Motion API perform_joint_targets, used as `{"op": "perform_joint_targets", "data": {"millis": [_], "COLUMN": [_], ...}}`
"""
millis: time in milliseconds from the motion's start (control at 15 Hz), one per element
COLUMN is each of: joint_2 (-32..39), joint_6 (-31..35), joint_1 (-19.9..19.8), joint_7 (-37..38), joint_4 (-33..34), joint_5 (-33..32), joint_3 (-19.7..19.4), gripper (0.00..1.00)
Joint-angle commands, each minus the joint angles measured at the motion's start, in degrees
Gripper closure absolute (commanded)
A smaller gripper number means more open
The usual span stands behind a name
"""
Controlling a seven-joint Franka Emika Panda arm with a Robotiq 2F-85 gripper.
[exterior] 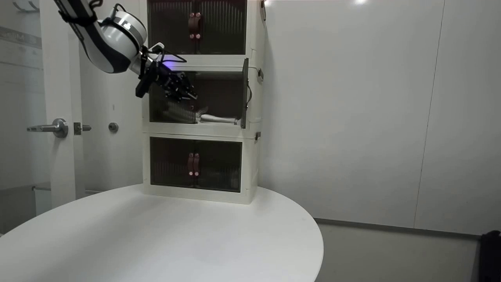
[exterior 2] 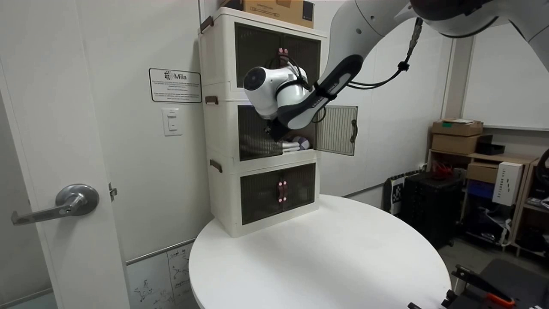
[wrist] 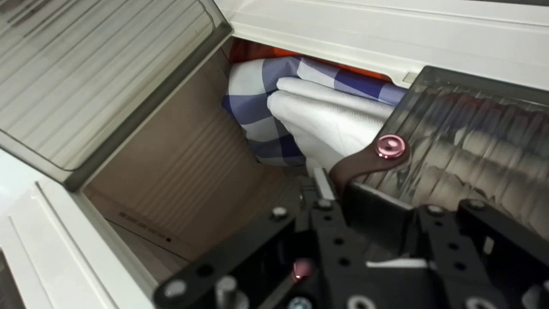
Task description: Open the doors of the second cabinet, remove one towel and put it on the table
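Observation:
The second cabinet is the middle unit of the stack on the round white table. One of its tinted doors stands swung wide; the companion door is closed across its half of the opening. Inside lie folded white towels, partly behind the closed door, beside a blue-and-white checked cloth. My gripper is at the closed door, its fingers pinching the brown strap handle. The arm hides most of the gripper in an exterior view; elsewhere it shows before the opening.
The top-tier doors and bottom-tier doors are closed. A cardboard box sits on the stack. Beside the stack is a room door with a lever handle. Shelves with boxes stand farther back.

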Motion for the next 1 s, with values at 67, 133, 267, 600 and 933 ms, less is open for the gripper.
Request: {"op": "perform_joint_targets", "data": {"millis": [67,133,267,600,933], "joint_2": [-0.3,-0.4,-0.5,-0.8,-0.4], "joint_6": [2.5,3.1,4.5,6.3,6.3], "joint_1": [-1.2,-1.2,-1.0,-0.4,-0.4], "joint_7": [-1.8,-2.2,-3.3,-7.0,-10.5], "joint_4": [-1.6,-1.7,-2.2,-3.2,-3.1], "joint_5": [1.5,1.8,2.5,2.8,3.3], "joint_3": [0.8,1.0,1.8,2.8,3.1], "gripper": [0.99,0.99,0.98,0.98,0.98]}}
